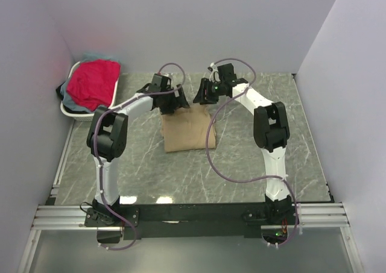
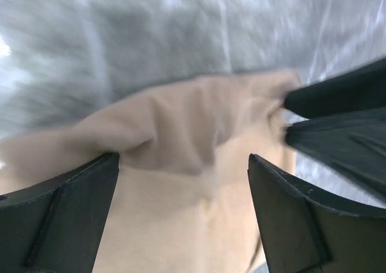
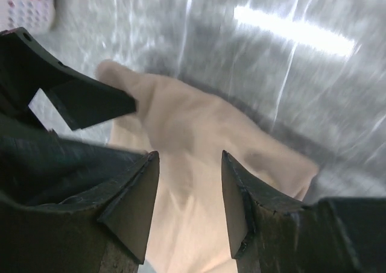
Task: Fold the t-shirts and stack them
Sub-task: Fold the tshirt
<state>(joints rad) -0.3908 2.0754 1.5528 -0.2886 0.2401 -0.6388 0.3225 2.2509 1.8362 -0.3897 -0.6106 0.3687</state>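
Claw fingers stand apart on both arms, left claw (image 1: 170, 102) and right claw (image 1: 203, 94), just above centre. On the bench (image 1: 253, 164) the part-folded tan t-shirt (image 1: 187, 133) lies mid-frame; the red t-shirt (image 1: 93, 83) sits in the basket (image 1: 71, 112), upper left. Next, likely: pinch the tan top corners and fold.

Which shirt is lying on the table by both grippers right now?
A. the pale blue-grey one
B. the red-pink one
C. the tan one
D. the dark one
C: the tan shirt lies mid-table with the left gripper and right gripper at its far edge, while the red-pink shirt sits on top of the pile in the white basket.
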